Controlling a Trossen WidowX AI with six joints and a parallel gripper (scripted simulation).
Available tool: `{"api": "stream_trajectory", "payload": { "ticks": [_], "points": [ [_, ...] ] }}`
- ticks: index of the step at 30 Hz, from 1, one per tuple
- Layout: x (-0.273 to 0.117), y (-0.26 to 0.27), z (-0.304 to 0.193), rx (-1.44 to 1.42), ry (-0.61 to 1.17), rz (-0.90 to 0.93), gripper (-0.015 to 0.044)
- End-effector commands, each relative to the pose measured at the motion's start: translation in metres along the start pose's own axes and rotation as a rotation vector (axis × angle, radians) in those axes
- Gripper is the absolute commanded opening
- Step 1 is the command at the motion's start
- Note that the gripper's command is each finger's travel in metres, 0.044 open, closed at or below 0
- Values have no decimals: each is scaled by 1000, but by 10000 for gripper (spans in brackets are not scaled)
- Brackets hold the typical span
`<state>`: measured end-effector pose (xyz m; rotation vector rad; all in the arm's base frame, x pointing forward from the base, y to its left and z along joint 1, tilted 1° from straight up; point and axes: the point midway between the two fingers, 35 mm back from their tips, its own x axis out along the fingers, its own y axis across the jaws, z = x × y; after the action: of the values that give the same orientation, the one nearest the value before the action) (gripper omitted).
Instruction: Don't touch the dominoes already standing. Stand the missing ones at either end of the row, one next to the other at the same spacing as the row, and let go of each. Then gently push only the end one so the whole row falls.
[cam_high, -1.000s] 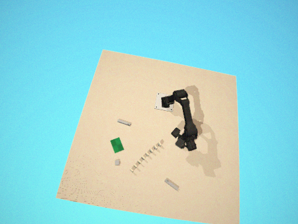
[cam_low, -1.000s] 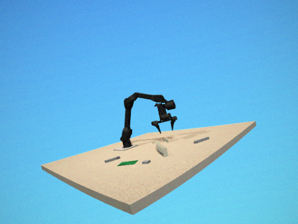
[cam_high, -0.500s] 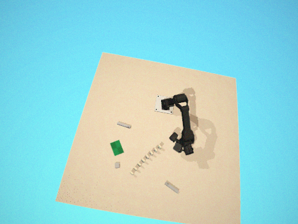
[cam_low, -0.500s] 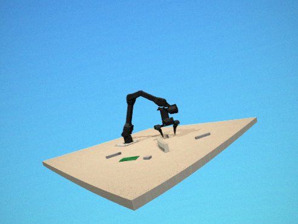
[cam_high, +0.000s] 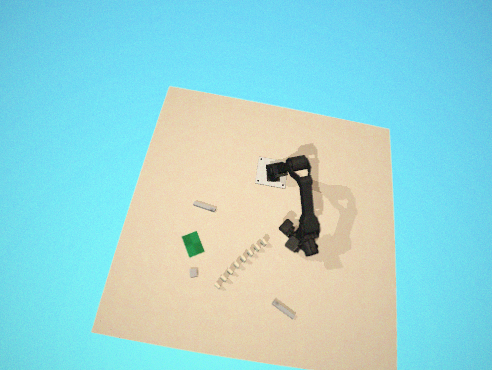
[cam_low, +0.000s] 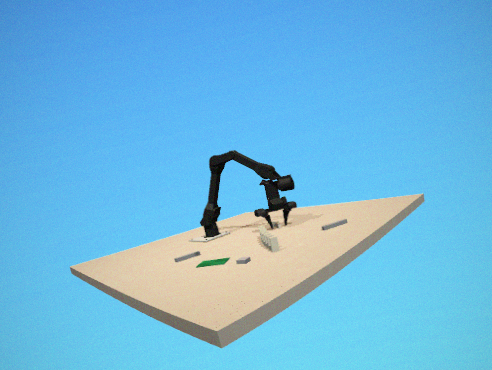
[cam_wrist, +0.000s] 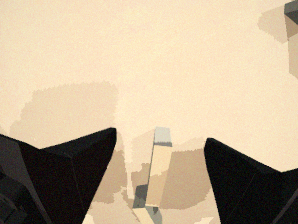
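Note:
The row of pale dominoes (cam_high: 242, 262) (cam_low: 269, 240) stands upright in a diagonal line. A dark piece of one standing domino (cam_wrist: 293, 14) shows at the wrist view's top right corner. My gripper (cam_low: 279, 226) (cam_wrist: 161, 139) is low over the table beside the row's end nearer the arm, its fingers apart. One loose pale domino (cam_wrist: 160, 167) lies between the fingers, with a gap on each side. Another loose domino (cam_wrist: 144, 215) lies against or very near its lower end, cut off by the frame. In the top view the arm hides both loose dominoes.
A green patch (cam_high: 193, 244) (cam_low: 213, 262) lies beyond the row, with a small grey block (cam_high: 194, 272) (cam_low: 243, 260) near it. One grey bar (cam_high: 205, 206) (cam_low: 187, 256) lies near the patch; another grey bar (cam_high: 284, 309) (cam_low: 334, 224) lies on the row's other side.

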<state>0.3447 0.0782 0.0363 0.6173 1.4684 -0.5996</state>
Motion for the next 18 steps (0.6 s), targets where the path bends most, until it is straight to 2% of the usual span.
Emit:
{"api": "stream_trajectory", "payload": {
  "ticks": [1, 8, 15, 18],
  "points": [
    [0, 0, 0, 6, -3, 0, 204],
    [0, 0, 0, 6, -3, 0, 29],
    [0, 0, 0, 6, -3, 0, 29],
    [-19, 0, 1, 6, -3, 0, 29]
  ]
}}
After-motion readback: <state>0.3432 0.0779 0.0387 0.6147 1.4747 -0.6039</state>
